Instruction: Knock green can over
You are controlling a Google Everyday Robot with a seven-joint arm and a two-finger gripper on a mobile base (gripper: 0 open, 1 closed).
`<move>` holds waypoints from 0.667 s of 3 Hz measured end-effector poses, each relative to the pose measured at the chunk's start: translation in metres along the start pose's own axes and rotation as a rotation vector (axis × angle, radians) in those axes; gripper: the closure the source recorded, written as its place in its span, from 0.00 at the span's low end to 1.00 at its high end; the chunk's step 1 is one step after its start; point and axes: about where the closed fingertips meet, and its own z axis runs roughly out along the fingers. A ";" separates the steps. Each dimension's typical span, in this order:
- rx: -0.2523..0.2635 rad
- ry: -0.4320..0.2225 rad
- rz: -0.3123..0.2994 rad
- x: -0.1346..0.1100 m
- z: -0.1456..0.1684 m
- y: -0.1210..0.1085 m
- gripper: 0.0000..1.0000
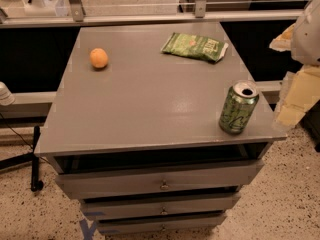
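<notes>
The green can [239, 108] stands upright near the front right corner of the grey cabinet top [145, 104]. It is green with pale and dark markings and has a silver top with an open mouth. My gripper [294, 100] shows as pale cream and white parts at the right edge of the view. It is to the right of the can, past the cabinet's right edge, and apart from the can. Nothing is held in it that I can see.
An orange [99, 58] lies at the back left of the cabinet top. A flat green snack bag [195, 46] lies at the back right. Drawers [160, 184] are below the top. A railing [150, 18] runs behind. A black stand [35, 159] is on the floor at left.
</notes>
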 end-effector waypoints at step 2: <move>0.013 -0.077 0.026 0.009 0.002 -0.011 0.00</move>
